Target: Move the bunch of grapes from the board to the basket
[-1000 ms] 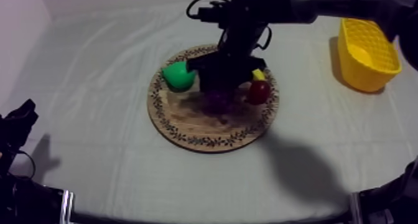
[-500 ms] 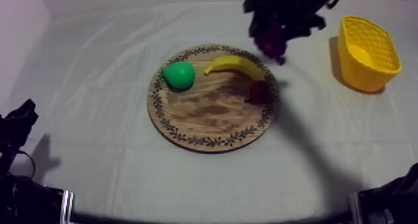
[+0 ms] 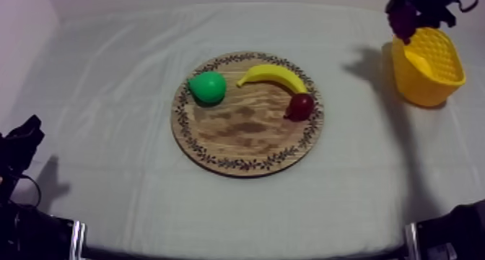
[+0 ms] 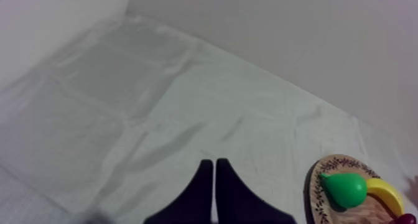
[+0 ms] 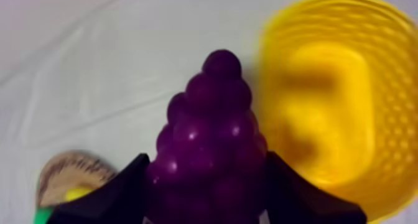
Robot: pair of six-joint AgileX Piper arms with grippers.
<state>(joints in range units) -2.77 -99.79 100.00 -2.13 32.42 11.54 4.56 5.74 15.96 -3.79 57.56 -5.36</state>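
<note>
The dark purple bunch of grapes hangs in the air, with my right gripper shut on it, just left of the yellow basket at the table's far right. The round wooden board lies mid-table with a green pear, a banana and a small red fruit on it. My left gripper rests shut at the table's near left, its fingers together as a narrow wedge.
Grey-white cloth stretches bare between the board and the basket and on the table's left half. A pale wall runs along the far edge of the table.
My right gripper lifted the grapes off the board and carried them up and to the right, to the basket's left rim. The left arm has not moved.
</note>
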